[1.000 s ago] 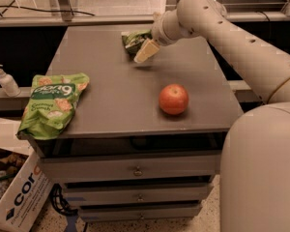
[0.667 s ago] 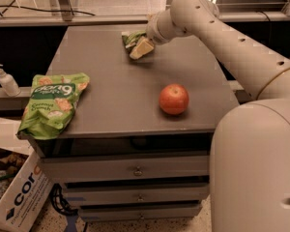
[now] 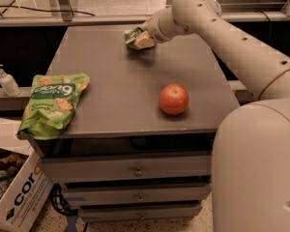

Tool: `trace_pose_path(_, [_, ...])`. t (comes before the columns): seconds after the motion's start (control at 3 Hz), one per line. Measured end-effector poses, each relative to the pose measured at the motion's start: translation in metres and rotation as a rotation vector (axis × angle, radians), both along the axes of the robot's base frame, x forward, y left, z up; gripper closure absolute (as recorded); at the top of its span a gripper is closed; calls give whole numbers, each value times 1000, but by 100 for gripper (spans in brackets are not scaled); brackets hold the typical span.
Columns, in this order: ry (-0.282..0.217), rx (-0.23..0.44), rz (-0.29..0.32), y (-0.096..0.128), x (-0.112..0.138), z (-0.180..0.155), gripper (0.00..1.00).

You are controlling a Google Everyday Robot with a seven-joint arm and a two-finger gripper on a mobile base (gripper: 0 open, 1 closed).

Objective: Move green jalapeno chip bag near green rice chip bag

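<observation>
The green jalapeno chip bag (image 3: 132, 36), small, dark green and wrinkly, is at the back middle of the grey cabinet top (image 3: 116, 76). My gripper (image 3: 143, 39) reaches in from the right and is closing on the bag's right side, the bag still resting on the surface with a shadow beneath it. The green rice chip bag (image 3: 53, 103), large, flat and light green with white lettering, lies at the front left corner and hangs slightly over the left edge. The two bags are far apart.
A red apple (image 3: 174, 99) sits on the top at the front right. A soap pump bottle (image 3: 6, 80) stands on a ledge to the left. A cardboard box (image 3: 19, 197) is on the floor at lower left. My white arm (image 3: 241, 52) spans the right side.
The gripper has closed in on the jalapeno bag, and bag and gripper now sit slightly higher in the view. The apple and rice bag have not moved.
</observation>
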State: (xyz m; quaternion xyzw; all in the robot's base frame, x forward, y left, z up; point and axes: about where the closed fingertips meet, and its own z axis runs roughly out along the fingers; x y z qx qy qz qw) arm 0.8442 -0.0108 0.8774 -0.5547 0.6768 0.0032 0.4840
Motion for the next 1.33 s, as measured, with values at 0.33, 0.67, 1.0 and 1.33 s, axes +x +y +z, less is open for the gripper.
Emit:
trace_pose_path(0.33, [-9, -25, 23, -9, -10, 5, 85])
trace_pose_path(0.67, [-8, -29, 78, -12, -27, 12, 100])
trace_pose_path(1.0, [25, 0, 175, -5, -53, 16, 100])
trace_pose_path(1.33, [95, 58, 314, 11, -94, 14, 100])
